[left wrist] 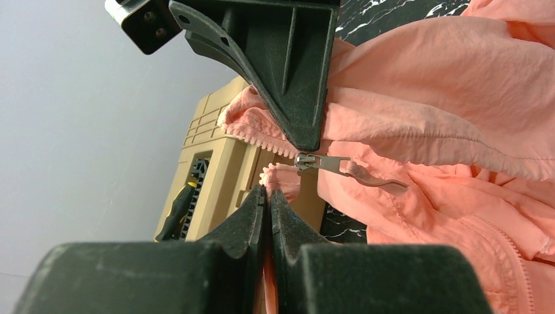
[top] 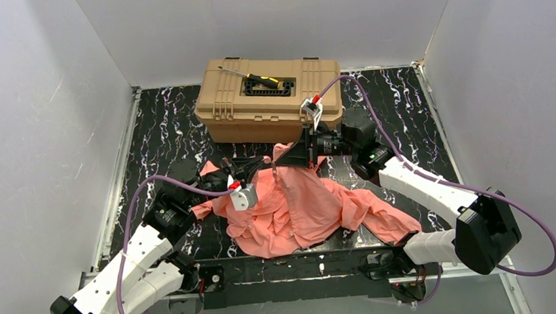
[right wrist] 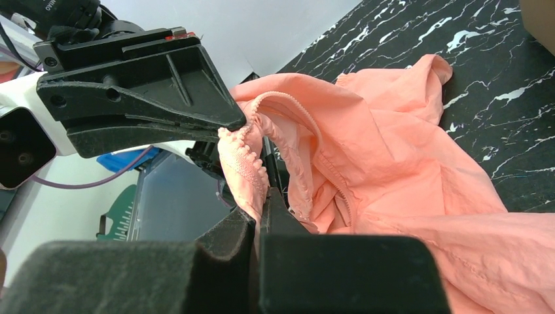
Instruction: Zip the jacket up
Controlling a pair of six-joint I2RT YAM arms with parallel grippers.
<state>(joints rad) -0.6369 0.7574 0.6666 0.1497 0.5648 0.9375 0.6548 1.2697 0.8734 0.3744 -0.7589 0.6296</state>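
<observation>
Jacket (top: 293, 207) in left tool (left wrist: 268, 194), right tool (right wrist: 264, 204)

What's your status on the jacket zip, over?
Left pincer and right pincer both shut, each pinching the jacket at its zipper edge. Zipper pull hangs loose, ungripped. Toolbox close behind.

Two robot arms, the left arm (top: 141, 251) and the right arm (top: 419, 182), are built of rounded white shells joined by black motor housings, each trailed by a looping purple cable (top: 166, 178). The left gripper (left wrist: 268, 196) and right gripper (right wrist: 264, 199) have black, ribbed, wedge-shaped fingers. A small white camera block (top: 244, 197) with a red tab sits on each wrist.
</observation>
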